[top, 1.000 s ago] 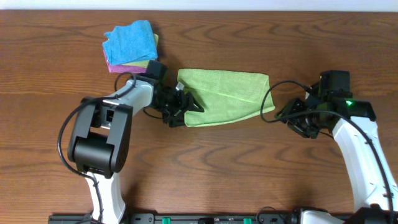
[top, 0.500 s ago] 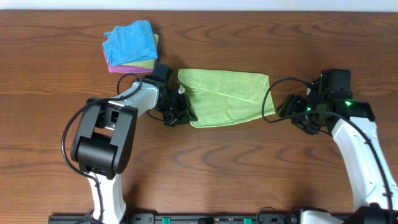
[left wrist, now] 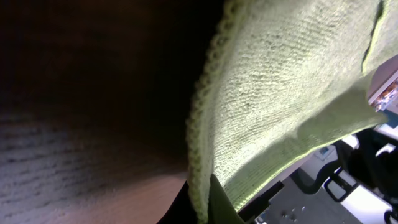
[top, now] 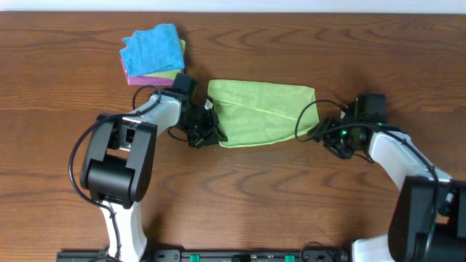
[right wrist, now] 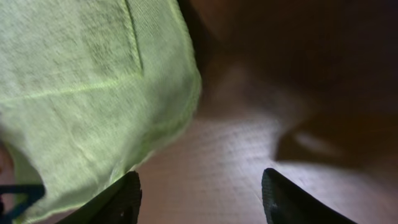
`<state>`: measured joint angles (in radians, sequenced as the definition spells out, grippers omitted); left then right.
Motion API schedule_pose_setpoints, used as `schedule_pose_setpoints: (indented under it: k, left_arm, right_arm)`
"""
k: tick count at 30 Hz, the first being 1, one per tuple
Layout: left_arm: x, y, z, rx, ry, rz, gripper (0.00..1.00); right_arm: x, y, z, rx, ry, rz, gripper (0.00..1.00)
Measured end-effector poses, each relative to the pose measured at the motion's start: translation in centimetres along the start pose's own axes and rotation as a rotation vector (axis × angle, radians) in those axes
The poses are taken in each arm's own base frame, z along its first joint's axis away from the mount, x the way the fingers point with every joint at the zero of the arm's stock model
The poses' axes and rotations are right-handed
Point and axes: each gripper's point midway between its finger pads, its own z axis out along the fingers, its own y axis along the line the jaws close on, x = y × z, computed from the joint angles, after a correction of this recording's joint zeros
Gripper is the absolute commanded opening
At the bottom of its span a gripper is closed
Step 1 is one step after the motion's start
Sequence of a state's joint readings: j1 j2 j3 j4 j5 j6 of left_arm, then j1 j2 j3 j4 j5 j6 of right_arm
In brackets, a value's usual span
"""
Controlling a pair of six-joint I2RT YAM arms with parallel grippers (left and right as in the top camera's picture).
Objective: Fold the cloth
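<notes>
Folded cloths (top: 152, 52) (blue topmost) on table (top: 291, 196)

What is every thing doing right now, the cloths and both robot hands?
green cloth: folded over, lying on the table, one left corner pinched.
cloth stack: folded and piled up, blue one on top, nothing touching it.
left fingers: shut on the green cloth's left corner.
right fingers: open, beside the green cloth's right edge, holding nothing.

left arm (top: 156, 109) reaches inward, left tool (top: 206, 131) low and clamped on the edge of the green cloth (top: 266, 113). right arm (top: 393, 149) bends inward, right tool (top: 328, 138) low, fingers (right wrist: 127, 193) spread wide.
</notes>
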<state>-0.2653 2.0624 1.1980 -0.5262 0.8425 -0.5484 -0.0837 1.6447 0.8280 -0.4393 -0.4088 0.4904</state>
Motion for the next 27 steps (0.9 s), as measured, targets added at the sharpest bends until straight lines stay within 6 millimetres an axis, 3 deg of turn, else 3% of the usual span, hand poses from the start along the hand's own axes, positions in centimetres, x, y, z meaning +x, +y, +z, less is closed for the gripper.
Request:
schedule_pose_setpoints:
  k: [6,13,20,27]
  left_arm:
    - [0.4,0.2,0.0,-0.003,0.018,0.012,0.06]
    - [0.5,0.2,0.0,-0.003,0.018,0.016,0.06]
    - [0.5,0.2,0.0,-0.003,0.018,0.016,0.06]
    - [0.5,0.2,0.0,-0.003,0.018,0.016,0.06]
  right_arm:
    - [-0.7,1.4,0.4,-0.078,-0.010,0.004,0.53]
    - [-1.0,3.4,0.1,-0.181,-0.011,-0.014,0.59]
    - [-1.0,3.4,0.1,-0.183,-0.011,-0.009,0.64]
    - [-1.7,2.8,0.2,-0.147,-0.045,-0.012,0.63]
